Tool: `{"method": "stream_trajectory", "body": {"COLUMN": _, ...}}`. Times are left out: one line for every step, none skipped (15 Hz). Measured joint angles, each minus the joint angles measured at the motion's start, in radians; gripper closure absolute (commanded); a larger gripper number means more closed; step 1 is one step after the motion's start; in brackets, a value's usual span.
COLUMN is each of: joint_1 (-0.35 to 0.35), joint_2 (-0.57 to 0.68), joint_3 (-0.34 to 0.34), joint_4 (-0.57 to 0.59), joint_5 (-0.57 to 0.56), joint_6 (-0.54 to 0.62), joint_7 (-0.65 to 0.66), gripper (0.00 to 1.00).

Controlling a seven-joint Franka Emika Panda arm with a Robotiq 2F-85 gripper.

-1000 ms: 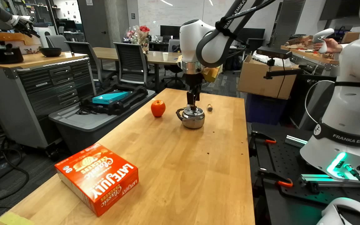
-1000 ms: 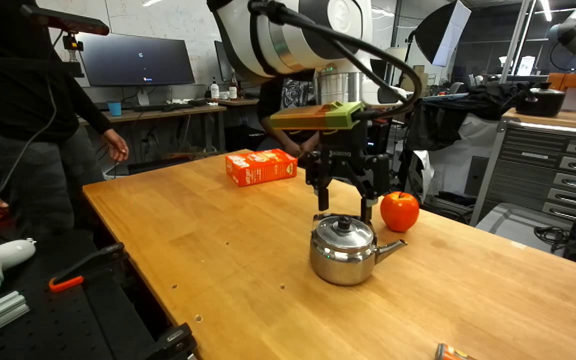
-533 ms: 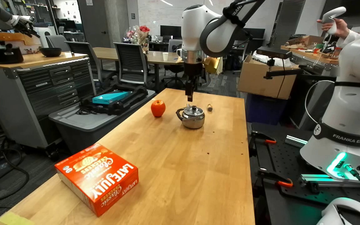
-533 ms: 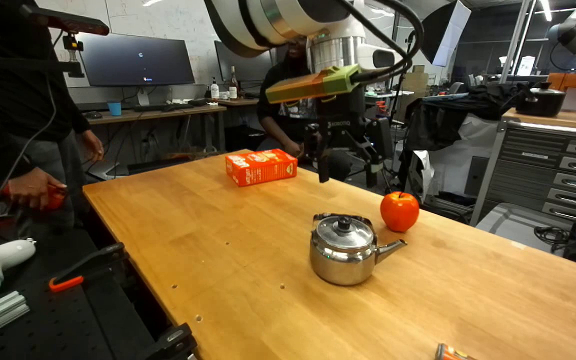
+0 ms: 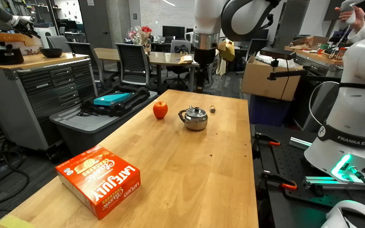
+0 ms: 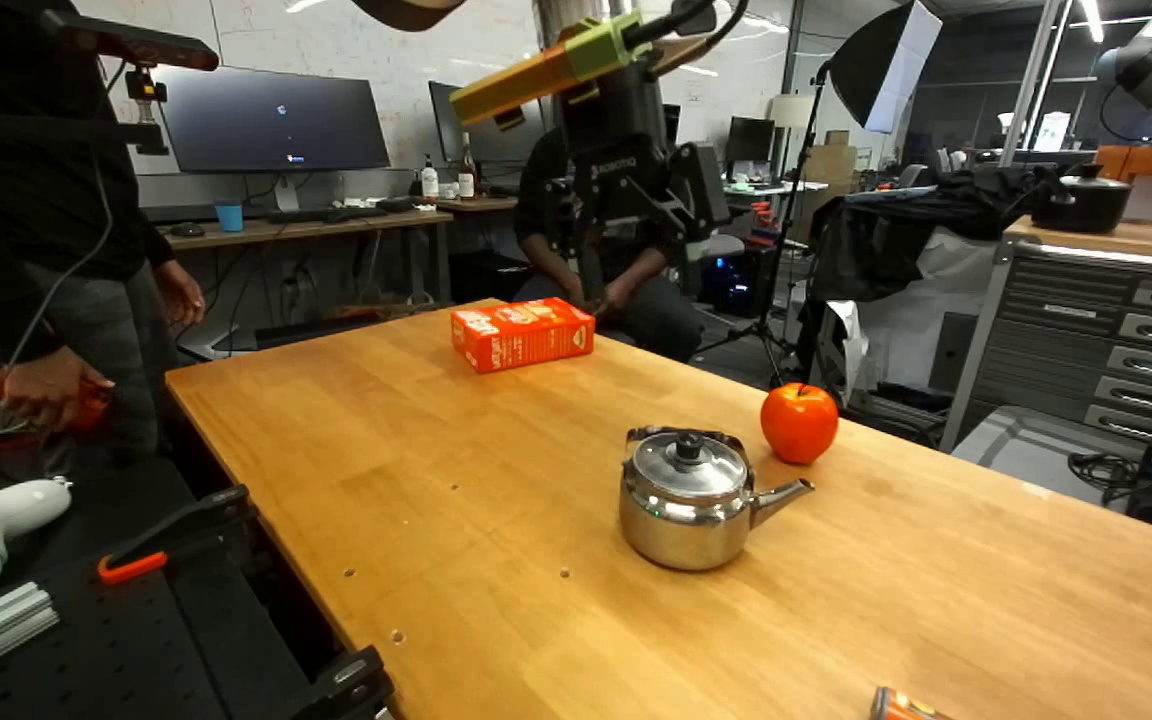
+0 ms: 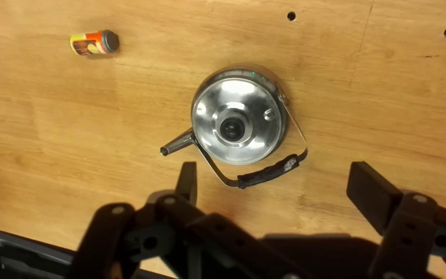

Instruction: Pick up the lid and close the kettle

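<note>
Inside table edge [image 6: 238, 460], lidded kettle [image 6: 684, 522], claw [image 6: 642, 273] high

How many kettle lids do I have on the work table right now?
1: the lid, resting on top of the kettle with its black knob facing up. No second kettle lid shows in any view.

"LATEJULY Classic CRACKERS" on red box [image 5: 97, 180]; "FRANKA EMIKA" on arm base [image 5: 348, 149]; "ROBOTIQ" on gripper [image 6: 640, 271].

Clear above kettle [image 6: 682, 530], apple [image 6: 800, 424] near
</note>
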Motion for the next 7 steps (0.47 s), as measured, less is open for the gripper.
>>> {"method": "stream_trajectory", "body": {"joint_1": 0.000, "joint_2": -0.027, "joint_3": 0.012, "joint_4": -0.018, "joint_5": -0.008, "joint_6": -0.009, "joint_7": 0.001, "gripper": 0.00}}
{"method": "stream_trajectory", "body": {"joint_1": 0.000, "joint_2": -0.053, "joint_3": 0.024, "joint_4": -0.036, "joint_5": -0.014, "joint_6": -0.018, "joint_7": 0.002, "gripper": 0.00}}
{"method": "stream_trajectory", "body": {"joint_1": 0.000, "joint_2": -0.078, "joint_3": 0.035, "joint_4": -0.054, "joint_5": -0.015, "joint_6": -0.026, "joint_7": 0.002, "gripper": 0.00}}
{"method": "stream_trajectory", "body": {"joint_1": 0.000, "joint_2": -0.100, "joint_3": 0.045, "joint_4": -0.070, "joint_5": -0.016, "joint_6": -0.036, "joint_7": 0.002, "gripper": 0.00}}
{"method": "stream_trajectory", "body": {"joint_1": 0.000, "joint_2": -0.112, "joint_3": 0.050, "joint_4": -0.079, "joint_5": -0.015, "joint_6": -0.037, "joint_7": 0.002, "gripper": 0.00}}
{"method": "stream_trajectory", "body": {"joint_1": 0.000, "joint_2": -0.111, "joint_3": 0.050, "joint_4": -0.080, "joint_5": -0.015, "joint_6": -0.037, "joint_7": 0.002, "gripper": 0.00}}
{"method": "stream_trajectory", "body": {"joint_1": 0.000, "joint_2": -0.108, "joint_3": 0.050, "joint_4": -0.080, "joint_5": -0.015, "joint_6": -0.037, "joint_7": 0.002, "gripper": 0.00}}
